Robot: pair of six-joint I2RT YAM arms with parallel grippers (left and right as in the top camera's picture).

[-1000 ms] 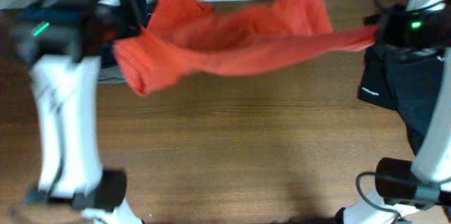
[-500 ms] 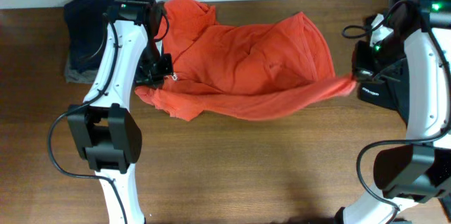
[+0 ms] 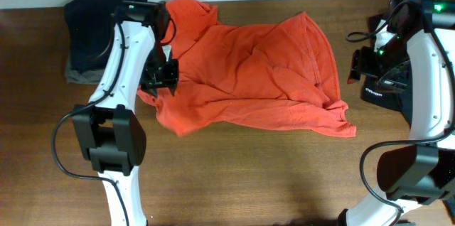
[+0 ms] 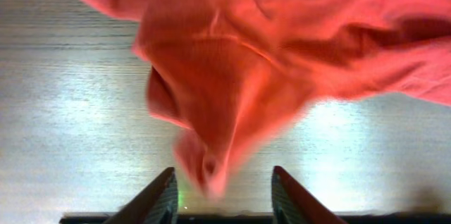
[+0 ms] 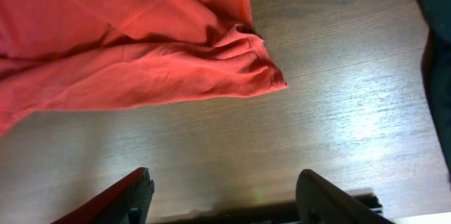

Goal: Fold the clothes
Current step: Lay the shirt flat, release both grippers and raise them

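1. t-shirt point(image 3: 256, 77): soft orange-red cloth, matt, creased, with stitched hems.
2. table point(image 3: 249, 176): brown wood grain, smooth, with a faint sheen that catches light in the wrist views.
3. black garment point(image 3: 391, 98): matt dark cloth.
4. folded garments point(image 3: 85, 20): matt navy and grey cloth.
5. left arm point(image 3: 121, 62) and right arm point(image 3: 430, 70): smooth white plastic-looking shells, black matt joints.

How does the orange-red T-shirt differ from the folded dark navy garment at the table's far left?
The orange-red cotton T-shirt lies spread open and wrinkled across the middle of the wooden table; the dark navy garment sits folded in a compact block. The T-shirt covers far more tabletop than the navy garment. The T-shirt lies on bare wood; the navy garment rests on a grey garment. Both are soft cloth.
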